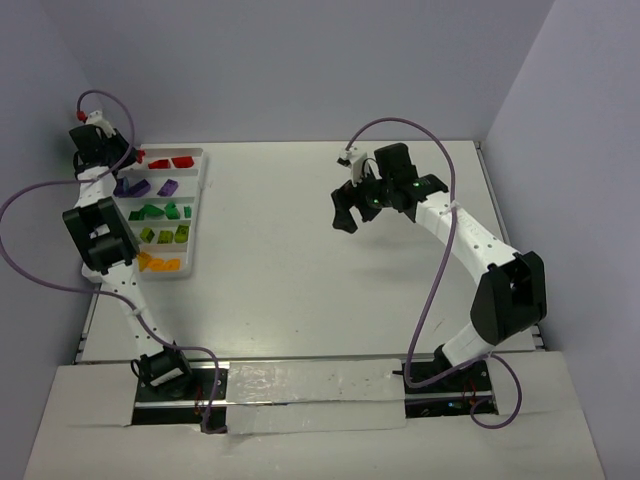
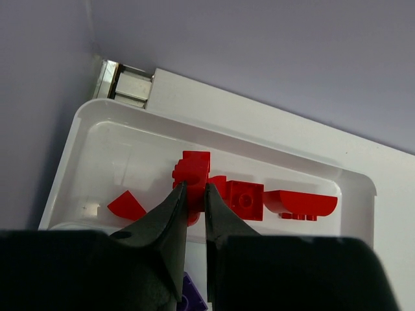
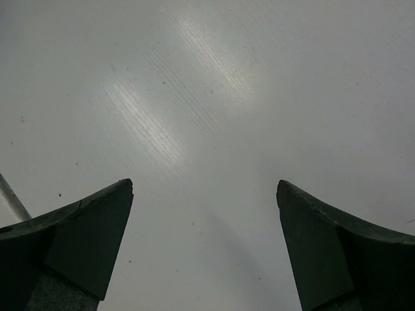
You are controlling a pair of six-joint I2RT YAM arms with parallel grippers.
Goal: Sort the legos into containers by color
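Note:
A white tray (image 1: pixel 199 205) at the table's far left holds the legos sorted in rows of containers: red (image 1: pixel 180 162), purple (image 1: pixel 168 186), dark green (image 1: pixel 150 211), lime (image 1: pixel 165 236) and orange (image 1: pixel 165 265). My left gripper (image 2: pixel 196 189) hangs over the red compartment, shut on a red lego (image 2: pixel 194 170) that sticks out past its tips. Below it lie a square red brick (image 2: pixel 245 197), a curved red piece (image 2: pixel 301 204) and a red wedge (image 2: pixel 126 206). My right gripper (image 3: pixel 205 188) stands open over bare table with nothing between its fingers.
The tray's far rim (image 2: pixel 84 129) sits close to the back wall and the table's metal corner (image 2: pixel 126 84). A purple brick (image 2: pixel 191 295) shows under the left fingers. The right gripper (image 1: pixel 350 210) hovers mid-table, far from the tray.

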